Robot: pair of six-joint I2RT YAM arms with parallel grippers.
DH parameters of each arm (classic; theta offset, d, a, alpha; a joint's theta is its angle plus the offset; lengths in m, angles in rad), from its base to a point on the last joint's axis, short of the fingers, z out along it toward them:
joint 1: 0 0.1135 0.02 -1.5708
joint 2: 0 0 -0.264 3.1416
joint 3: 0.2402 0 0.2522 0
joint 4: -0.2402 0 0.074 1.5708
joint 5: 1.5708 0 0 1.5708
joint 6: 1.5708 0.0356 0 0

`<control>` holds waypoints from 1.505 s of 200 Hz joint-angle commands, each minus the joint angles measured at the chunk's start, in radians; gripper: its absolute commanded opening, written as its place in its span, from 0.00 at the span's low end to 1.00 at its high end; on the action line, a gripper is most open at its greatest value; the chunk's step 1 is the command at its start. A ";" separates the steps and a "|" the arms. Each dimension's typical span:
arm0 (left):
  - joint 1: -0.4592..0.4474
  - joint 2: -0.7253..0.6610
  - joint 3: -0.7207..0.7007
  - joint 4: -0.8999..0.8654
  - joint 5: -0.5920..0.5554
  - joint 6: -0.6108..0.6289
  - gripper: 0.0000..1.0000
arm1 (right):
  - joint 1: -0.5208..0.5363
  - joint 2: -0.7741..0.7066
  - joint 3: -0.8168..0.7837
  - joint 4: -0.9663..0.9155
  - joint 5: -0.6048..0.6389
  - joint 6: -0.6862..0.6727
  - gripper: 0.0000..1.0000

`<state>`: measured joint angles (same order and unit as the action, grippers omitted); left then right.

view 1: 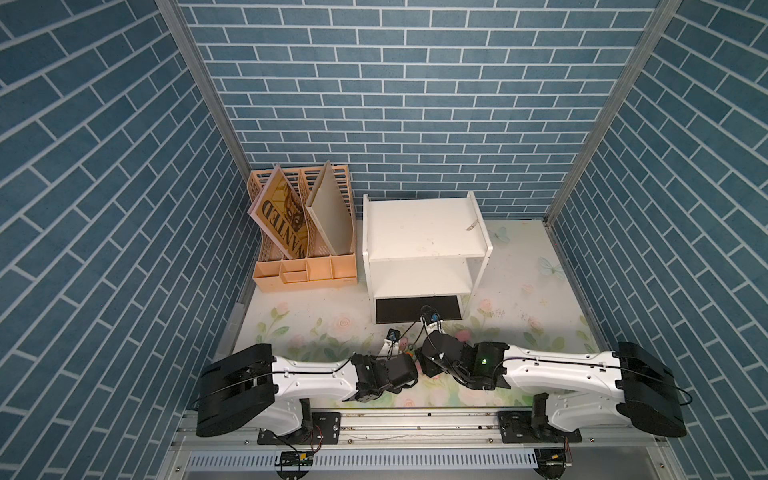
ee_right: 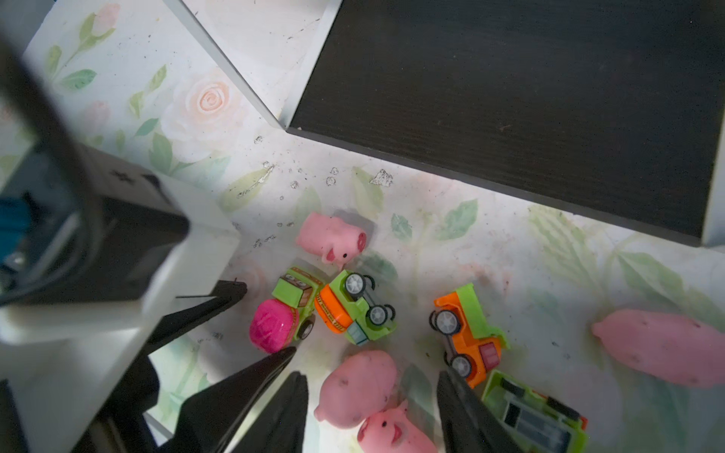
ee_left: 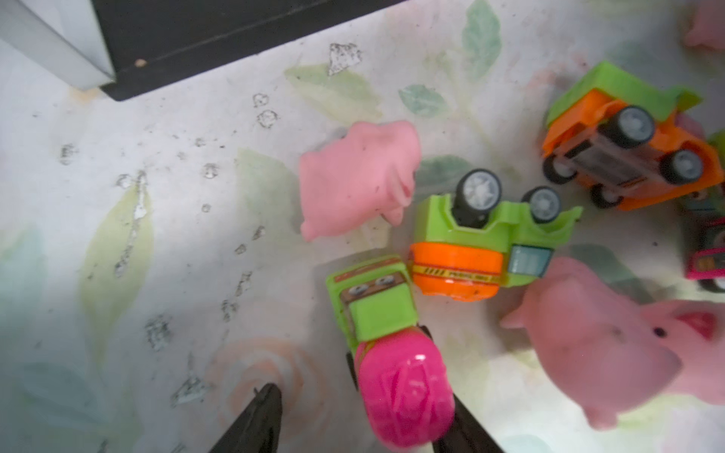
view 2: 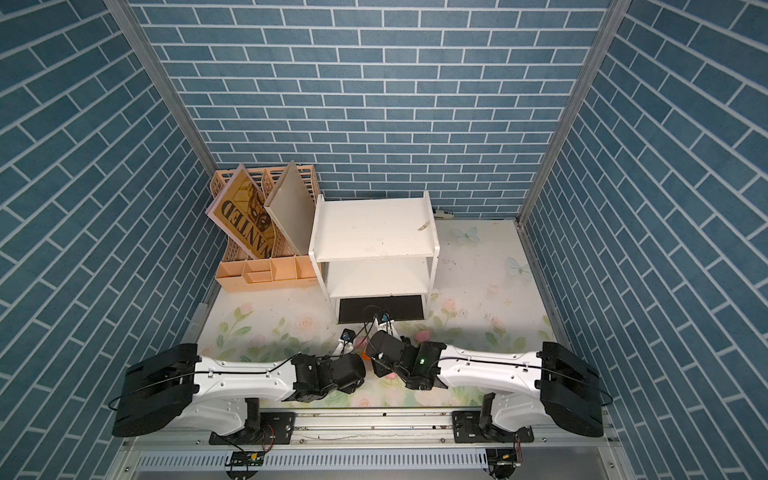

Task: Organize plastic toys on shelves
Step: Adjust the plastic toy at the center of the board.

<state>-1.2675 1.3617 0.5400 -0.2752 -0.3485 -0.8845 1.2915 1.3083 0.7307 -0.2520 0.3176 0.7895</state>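
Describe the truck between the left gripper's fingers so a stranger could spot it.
Before the white shelves' dark bottom board, toys cluster on the floral mat. The mixer truck stands between the left gripper's open fingers. Only it has a hot-pink drum; the tipped truck beside it has orange.

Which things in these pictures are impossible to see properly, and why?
Top views: left arm and right arm hide the toy pile, save an orange bit.
Left wrist view: a pig and a dark toy, cut by the picture edge.
Right wrist view: a green truck, likewise cut.
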 commanded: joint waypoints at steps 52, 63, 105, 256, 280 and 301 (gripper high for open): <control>0.064 -0.117 -0.093 0.002 -0.064 -0.022 0.68 | 0.006 -0.001 0.036 -0.030 0.008 0.025 0.57; 0.090 -0.136 -0.117 0.040 -0.046 -0.005 0.69 | 0.006 0.000 0.036 -0.029 0.002 0.019 0.57; 0.195 -0.214 -0.182 0.111 0.015 0.030 0.70 | 0.006 0.007 0.037 -0.035 -0.015 -0.011 0.57; 0.432 -0.367 -0.187 0.120 0.106 0.131 0.78 | -0.006 0.367 0.335 -0.033 -0.056 -0.210 0.61; 0.446 -0.447 -0.188 0.050 0.088 0.126 0.78 | -0.008 0.423 0.393 -0.052 -0.066 -0.150 0.58; 0.457 -0.520 -0.186 -0.005 0.077 0.121 0.78 | -0.007 0.476 0.446 -0.088 -0.061 -0.062 0.53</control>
<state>-0.8272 0.9043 0.3447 -0.1715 -0.2386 -0.7681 1.2861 1.7309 1.1194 -0.2764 0.2394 0.6224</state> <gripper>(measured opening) 0.782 0.549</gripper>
